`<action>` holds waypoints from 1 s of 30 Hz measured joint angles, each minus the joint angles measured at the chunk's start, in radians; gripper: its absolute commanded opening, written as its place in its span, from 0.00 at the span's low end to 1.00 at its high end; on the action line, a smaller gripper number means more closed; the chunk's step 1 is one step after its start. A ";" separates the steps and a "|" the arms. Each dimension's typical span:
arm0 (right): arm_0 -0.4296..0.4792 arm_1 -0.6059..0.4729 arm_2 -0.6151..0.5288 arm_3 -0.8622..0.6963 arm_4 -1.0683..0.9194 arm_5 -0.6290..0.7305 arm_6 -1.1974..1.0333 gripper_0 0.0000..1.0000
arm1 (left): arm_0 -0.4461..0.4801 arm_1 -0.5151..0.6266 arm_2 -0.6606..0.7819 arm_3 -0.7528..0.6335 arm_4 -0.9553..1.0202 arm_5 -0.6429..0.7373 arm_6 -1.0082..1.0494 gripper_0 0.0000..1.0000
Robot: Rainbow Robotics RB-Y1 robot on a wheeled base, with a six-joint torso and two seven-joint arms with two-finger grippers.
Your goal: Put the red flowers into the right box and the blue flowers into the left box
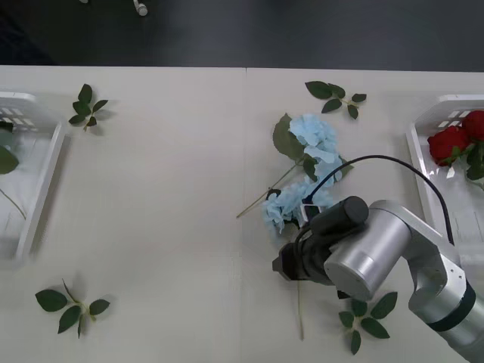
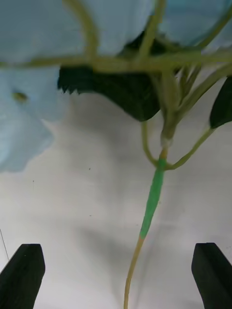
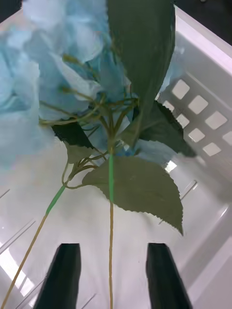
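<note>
- Red artificial roses (image 1: pixel 454 144) are already lying in the white plastic right tray (image 1: pixel 423 162).
- Pale blue hydrangea-like clusters (image 1: pixel 310 170) are lying mid-table; the right gripper (image 2: pixel 116 275) is hovering wide open astride one stem.
- The left gripper (image 3: pixel 113 277), half-open, is straddling a blue cluster's stem (image 3: pixel 110 203) over the white left tray (image 3: pixel 203 125).
</note>
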 measured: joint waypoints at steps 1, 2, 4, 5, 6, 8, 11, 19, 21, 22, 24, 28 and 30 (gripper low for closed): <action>0.000 0.000 0.004 0.000 0.000 0.000 0.000 0.90 | 0.000 0.000 0.000 0.000 0.004 0.000 0.000 0.89; 0.000 0.000 0.007 0.000 0.000 0.000 0.000 0.90 | 0.000 0.000 -0.001 0.000 0.008 0.000 0.000 0.91; 0.000 0.000 0.009 0.000 0.000 0.000 0.000 0.90 | 0.000 0.000 -0.007 -0.002 0.018 0.000 0.000 0.93; 0.000 0.000 0.008 0.001 0.001 0.000 0.000 0.90 | 0.000 0.000 -0.013 -0.004 0.025 0.000 0.000 0.95; 0.000 0.000 0.008 0.003 0.004 0.000 0.000 0.90 | 0.000 0.000 -0.019 -0.009 0.039 0.000 0.000 0.96; 0.000 0.000 0.008 0.011 0.017 0.000 0.000 0.90 | 0.000 0.000 -0.028 -0.021 0.076 0.000 0.000 1.00; 0.000 0.000 0.008 0.025 0.031 0.000 0.000 0.90 | 0.002 0.000 -0.033 -0.058 0.129 0.002 0.000 1.00; 0.000 0.000 0.008 0.057 0.051 -0.001 0.000 0.76 | 0.010 0.000 -0.033 -0.242 0.237 0.137 0.000 1.00; 0.000 0.000 0.008 0.062 0.051 -0.005 0.000 0.45 | 0.010 0.000 -0.033 -0.282 0.263 0.164 0.000 1.00; 0.000 0.000 0.008 0.063 0.051 -0.010 0.000 0.36 | 0.010 0.000 -0.033 -0.301 0.279 0.175 0.000 1.00; 0.000 0.000 0.008 0.063 0.051 -0.017 0.000 0.23 | 0.010 0.000 -0.033 -0.328 0.318 0.186 0.000 1.00; 0.000 0.000 0.008 0.063 0.051 -0.016 0.000 0.08 | 0.010 -0.002 -0.033 -0.361 0.428 0.187 0.000 1.00; 0.000 0.000 0.008 0.063 0.051 -0.016 0.000 0.00 | 0.010 -0.011 -0.024 -0.369 0.503 0.187 0.000 1.00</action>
